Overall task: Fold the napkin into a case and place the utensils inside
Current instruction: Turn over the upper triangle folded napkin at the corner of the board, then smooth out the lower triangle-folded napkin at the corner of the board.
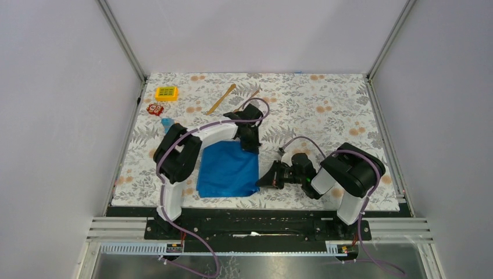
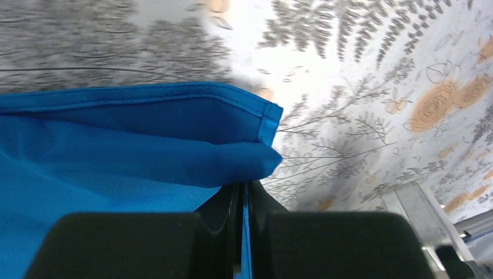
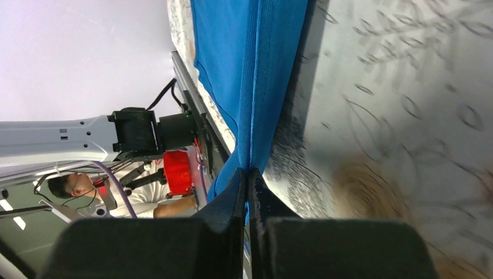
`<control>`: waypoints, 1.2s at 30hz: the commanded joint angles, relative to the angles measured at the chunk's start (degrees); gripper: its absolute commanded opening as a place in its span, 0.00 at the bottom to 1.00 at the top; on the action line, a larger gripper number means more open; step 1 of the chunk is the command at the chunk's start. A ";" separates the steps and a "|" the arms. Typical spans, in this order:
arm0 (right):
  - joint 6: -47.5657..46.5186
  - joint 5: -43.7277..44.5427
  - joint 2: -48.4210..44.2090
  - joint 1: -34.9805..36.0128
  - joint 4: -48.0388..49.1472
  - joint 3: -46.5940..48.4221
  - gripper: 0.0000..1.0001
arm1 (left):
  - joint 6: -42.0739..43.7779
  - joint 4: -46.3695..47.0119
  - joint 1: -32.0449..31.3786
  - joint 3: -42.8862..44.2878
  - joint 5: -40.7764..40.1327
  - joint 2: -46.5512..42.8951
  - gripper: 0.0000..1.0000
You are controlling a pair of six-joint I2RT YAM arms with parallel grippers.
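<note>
While the top view lays out the whole tabletop (image 1: 325, 110), it hides the left fingertips under the wrist, so only the left wrist view tells how that claw stands. By the far left corner sit a yellow toy (image 1: 166, 93) and a red toy (image 1: 154, 108), well apart from the cloth. Right of them, near the far edge, the fork (image 1: 221, 100) lies slanted, and the knife-like stick (image 1: 252, 95) shows only partly past the left arm; neither wooden piece appears in a wrist view. The napkin (image 1: 228, 168) lies by the near edge, left of the middle. At its far right corner the left gripper (image 2: 244, 195) is clenched on a thin blue layer, and only this close view shows the cloth doubled there, a stitched hem lying over a soft rounded fold. Toward the near right corner of the cloth, the right gripper (image 3: 247, 177) is likewise pinched on the napkin's edge, and its view alone takes in a person (image 3: 70, 189) beyond the table. From above the cloth is a plain royal-blue four-sided patch, fairly flat, its right side slightly raised.
</note>
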 commanded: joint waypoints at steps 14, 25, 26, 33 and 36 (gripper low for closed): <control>-19.99 1.82 -20.40 -7.49 -49.25 3.83 0.56 | 4.06 6.10 -1.17 -8.95 11.18 -18.46 0.78; -22.62 -5.25 -17.80 -9.08 -51.18 6.60 0.48 | -8.44 2.75 -22.21 -22.25 -3.30 -25.59 0.59; -22.62 -6.04 -17.61 -8.63 -50.69 6.27 0.48 | -8.88 2.21 -23.76 -21.88 -4.74 -24.66 0.57; -21.38 -6.77 -13.44 -5.68 -45.71 5.13 0.41 | -9.08 -5.05 -30.55 -16.51 -14.87 -18.14 0.46; -20.39 -7.07 -11.85 -4.78 -43.19 5.07 0.37 | -9.11 -6.14 -31.10 -15.73 -17.01 -18.33 0.45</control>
